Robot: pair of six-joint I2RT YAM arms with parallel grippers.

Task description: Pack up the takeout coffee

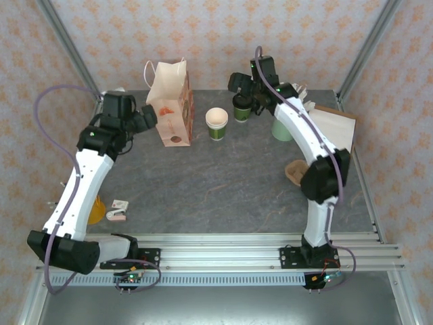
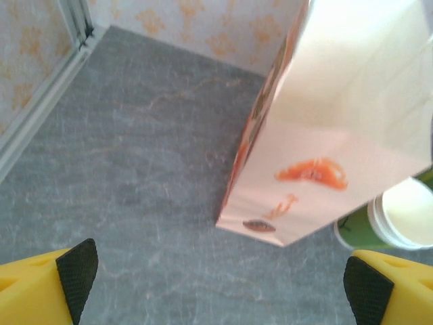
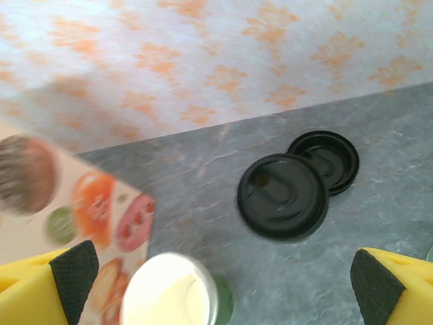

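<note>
Standing on the grey worktop (image 1: pixel 223 183) just above the middle of the overhead view, an open cup (image 1: pixel 216 123) shows its dark green band and its cream-white rim and inside. Just to its right and a little higher in the frame stands a lidded cup (image 1: pixel 241 108), the same green, capped with a round black lid. In the right wrist view a loose black lid (image 3: pixel 333 157) lies on the worktop at the upper right edge of the lidded cup; whether they touch I cannot tell.

A light pinkish-tan paper bag (image 1: pixel 172 101) printed with food stands upright just left of the open cup, with its mouth open.

The right fingers (image 3: pixel 71 277), yellow with black pads, sit in the two lower corners of the right wrist view. They are spread wide and released, above the cups, holding nothing. The left fingers (image 2: pixel 78 271) are likewise spread wide and released in the lower corners of the left wrist view, with the side of the bag ahead of them.

Farther right in the overhead view, a taller mint-green cup (image 1: pixel 281 130) is partly hidden behind the right arm. Beyond it lies a flat white piece with a brown edge. A small packet (image 1: pixel 120 211) lies at the lower left.
</note>
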